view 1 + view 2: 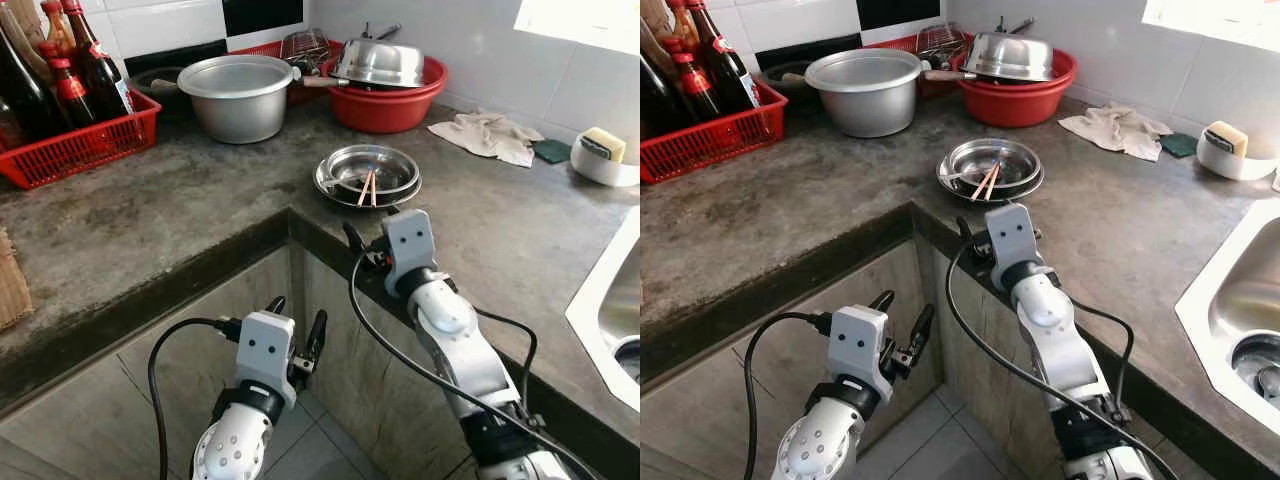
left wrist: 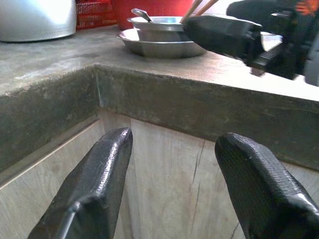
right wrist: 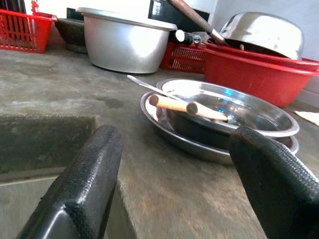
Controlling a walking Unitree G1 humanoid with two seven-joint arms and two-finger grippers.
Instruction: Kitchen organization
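A steel bowl [image 1: 367, 172] sits stacked in a steel plate [image 3: 169, 130] on the dark stone counter [image 1: 180, 215], near its inner corner. Two wooden chopsticks [image 1: 367, 187] and a spoon [image 3: 144, 83] rest in the bowl. My right gripper [image 1: 372, 226] hovers at the counter's edge just in front of the plate, open, with nothing between its fingers [image 3: 87, 189]. My left gripper [image 1: 297, 316] hangs lower, below the countertop and in front of the cabinet face [image 2: 164, 164], also open and empty.
At the back stand a red crate of bottles [image 1: 80, 148], an aluminium pot [image 1: 240, 95] and a red basin [image 1: 385, 108] holding steel ware. A cloth [image 1: 488, 135], a sponge in a white bowl [image 1: 605, 155] and the sink [image 1: 610, 310] lie to the right.
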